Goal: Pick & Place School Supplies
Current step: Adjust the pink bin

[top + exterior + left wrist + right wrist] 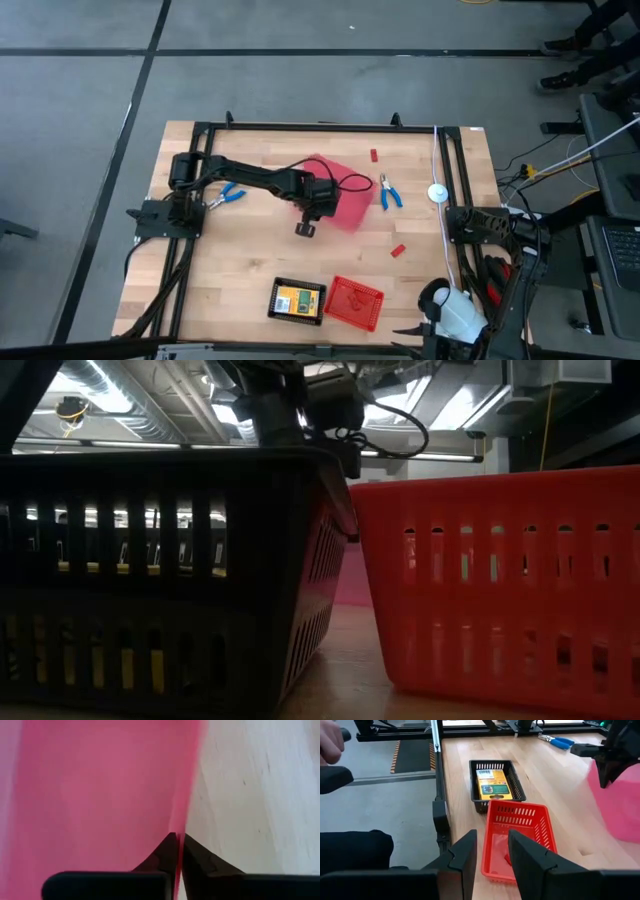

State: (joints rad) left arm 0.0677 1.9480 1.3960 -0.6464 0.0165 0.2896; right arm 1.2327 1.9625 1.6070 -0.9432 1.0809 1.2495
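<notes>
My left gripper (316, 208) reaches over the middle of the table and is shut on the large plain red tray (345, 200), which also fills the left wrist view (100, 795). One pair of blue-handled pliers (389, 192) lies just right of the tray, another (229, 195) near the left arm's base. Two tiny red blocks (375, 155) (397, 250) lie on the wood. A yellow-and-green card box (492, 784) lies flat in the small black tray (297, 300). My right gripper (492, 855) is open and waits above the near right corner. My left gripper pinches the red tray's thin edge (176, 827) between its two fingertips (165, 851), coming from above and pointing down. The right wrist view shows the tray (620, 805) tilted up on edge below the fingers, its lower part seemingly on the table.
The black tray and the red mesh basket (354, 302) stand side by side near the table's near edge; they fill the low view (500, 580). A black frame rail (440, 180) and a white cable run along the right side. Bare wood lies between the tray and the baskets.
</notes>
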